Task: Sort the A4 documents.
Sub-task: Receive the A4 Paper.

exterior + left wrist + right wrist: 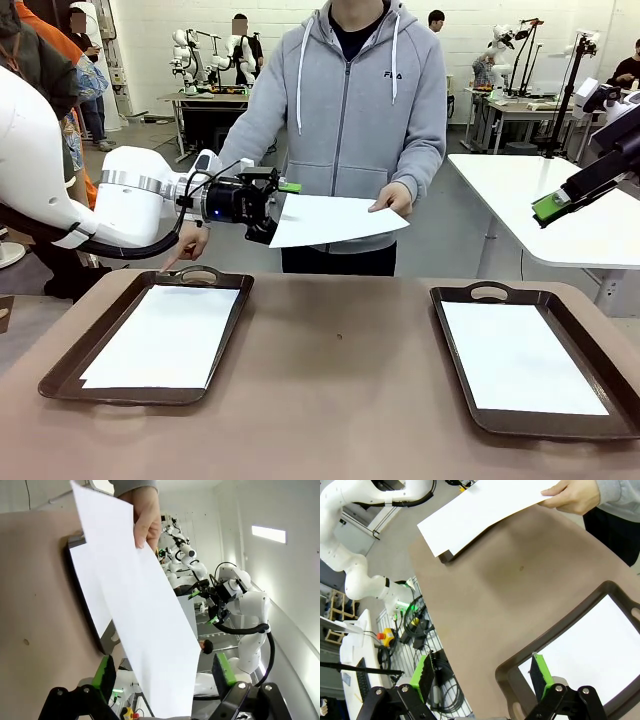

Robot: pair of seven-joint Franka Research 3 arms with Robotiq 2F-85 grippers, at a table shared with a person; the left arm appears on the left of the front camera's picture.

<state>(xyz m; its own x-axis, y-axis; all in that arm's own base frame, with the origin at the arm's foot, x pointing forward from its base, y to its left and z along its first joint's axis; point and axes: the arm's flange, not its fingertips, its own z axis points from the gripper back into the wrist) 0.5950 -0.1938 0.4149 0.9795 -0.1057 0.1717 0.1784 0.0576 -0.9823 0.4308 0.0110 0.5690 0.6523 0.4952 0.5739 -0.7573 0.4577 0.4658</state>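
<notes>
White sheet (335,220) in hand (393,198) — between left fingers (106,673), spread.

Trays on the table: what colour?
Dark brown, both trays; clearest in the front view.

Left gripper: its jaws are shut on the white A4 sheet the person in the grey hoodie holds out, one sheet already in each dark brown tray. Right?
Not quite. The left gripper stands open, the white A4 sheet passing between its unclosed green pads, as the left wrist view shows. The person's hand holds it; each dark brown tray does hold a sheet.
</notes>
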